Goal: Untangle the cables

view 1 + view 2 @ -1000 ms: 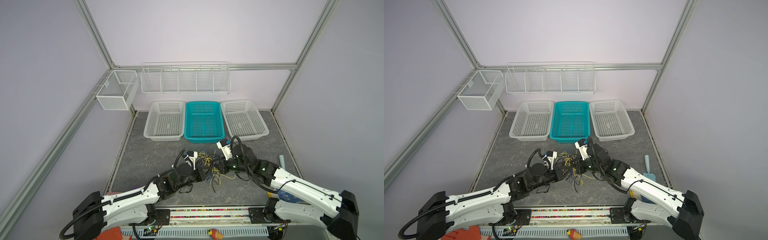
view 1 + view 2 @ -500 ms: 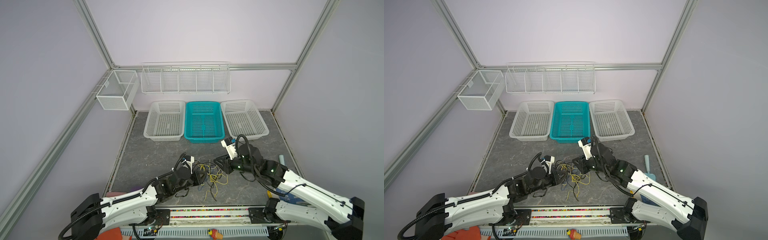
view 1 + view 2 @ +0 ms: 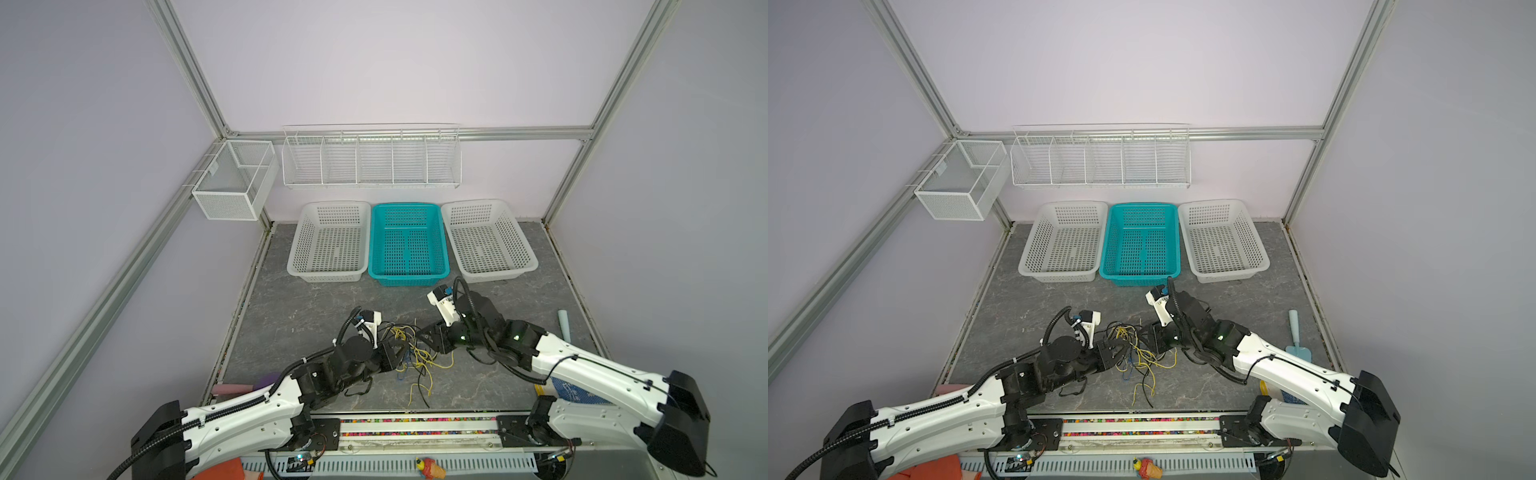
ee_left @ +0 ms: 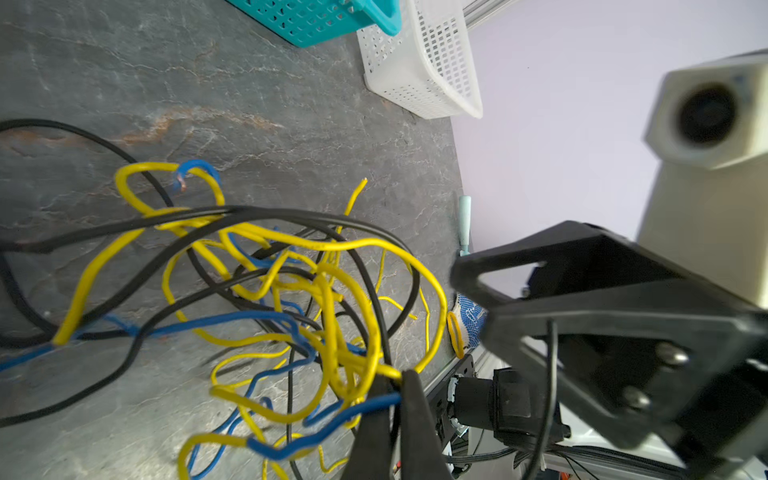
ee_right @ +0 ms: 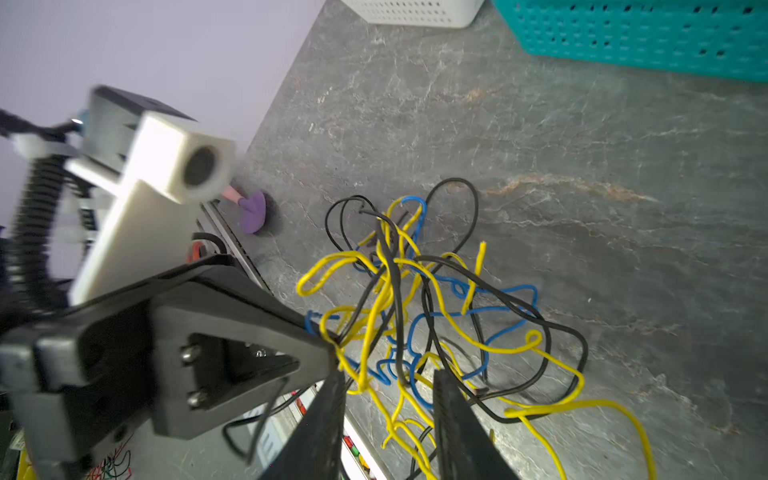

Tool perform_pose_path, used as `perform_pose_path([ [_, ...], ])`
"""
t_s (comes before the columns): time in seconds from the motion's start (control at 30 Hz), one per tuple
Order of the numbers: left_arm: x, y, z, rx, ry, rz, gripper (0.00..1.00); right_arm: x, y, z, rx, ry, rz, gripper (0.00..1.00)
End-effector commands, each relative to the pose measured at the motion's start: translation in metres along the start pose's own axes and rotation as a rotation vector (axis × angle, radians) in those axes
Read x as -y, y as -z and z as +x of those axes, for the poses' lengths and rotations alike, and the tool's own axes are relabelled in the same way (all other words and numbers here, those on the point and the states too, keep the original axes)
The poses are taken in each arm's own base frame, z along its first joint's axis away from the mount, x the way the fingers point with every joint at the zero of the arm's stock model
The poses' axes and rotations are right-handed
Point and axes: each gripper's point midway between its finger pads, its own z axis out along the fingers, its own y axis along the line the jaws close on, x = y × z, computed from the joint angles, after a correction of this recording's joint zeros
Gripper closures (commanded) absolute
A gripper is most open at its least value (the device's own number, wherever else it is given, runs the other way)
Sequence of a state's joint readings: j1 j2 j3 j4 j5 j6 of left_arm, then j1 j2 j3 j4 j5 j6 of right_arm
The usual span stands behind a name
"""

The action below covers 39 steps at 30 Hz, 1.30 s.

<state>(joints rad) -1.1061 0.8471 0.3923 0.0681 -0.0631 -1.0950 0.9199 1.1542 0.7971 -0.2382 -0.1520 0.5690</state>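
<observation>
A grey, stone-patterned surface carries everything. Two black-and-white arms reach in from its front edge, the left arm and the right arm, and their tips are near each other at the middle. Along the back, three baskets stand side by side: a white basket, a teal basket and a second white basket. The cables, a knot of thin yellow, black and blue wires, sit on the surface between the two arm tips. They are well apart from the baskets, and loose ends trail toward the front edge. The left arm's jaws are pressed together on yellow and blue strands of the knot. The right arm's jaws stand apart just beside the knot, with strands visible through the gap. Whether they touch any strand cannot be told.
</observation>
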Motion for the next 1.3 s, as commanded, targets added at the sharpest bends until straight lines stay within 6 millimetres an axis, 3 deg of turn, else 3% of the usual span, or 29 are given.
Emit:
perform_pose_path([
  [0.0,-0.001,0.004,-0.005,0.032,0.0,0.012,1.0,-0.009,-0.009,0.0,0.009,-0.008,-0.052,0.62],
  [0.33,-0.004,0.004,-0.001,0.028,0.007,0.028,1.0,-0.015,-0.02,-0.005,0.029,-0.009,-0.076,0.7],
  [0.63,-0.002,0.006,-0.004,0.038,0.001,0.024,1.0,-0.012,-0.034,0.011,-0.027,-0.02,-0.069,0.69],
  [0.77,-0.004,0.006,-0.004,0.036,0.001,0.018,1.0,-0.01,-0.031,0.007,0.001,-0.013,-0.051,0.84],
  [0.87,-0.008,0.008,-0.003,0.038,0.0,0.008,1.0,-0.003,-0.021,0.0,0.04,0.002,0.003,0.94],
  [1.03,-0.024,0.011,-0.002,0.049,0.006,-0.049,1.0,0.007,0.007,-0.014,0.096,0.052,0.112,0.94],
  [1.27,-0.049,0.015,0.0,0.075,0.039,-0.108,1.0,0.009,0.068,-0.046,0.231,0.112,0.191,0.94],
])
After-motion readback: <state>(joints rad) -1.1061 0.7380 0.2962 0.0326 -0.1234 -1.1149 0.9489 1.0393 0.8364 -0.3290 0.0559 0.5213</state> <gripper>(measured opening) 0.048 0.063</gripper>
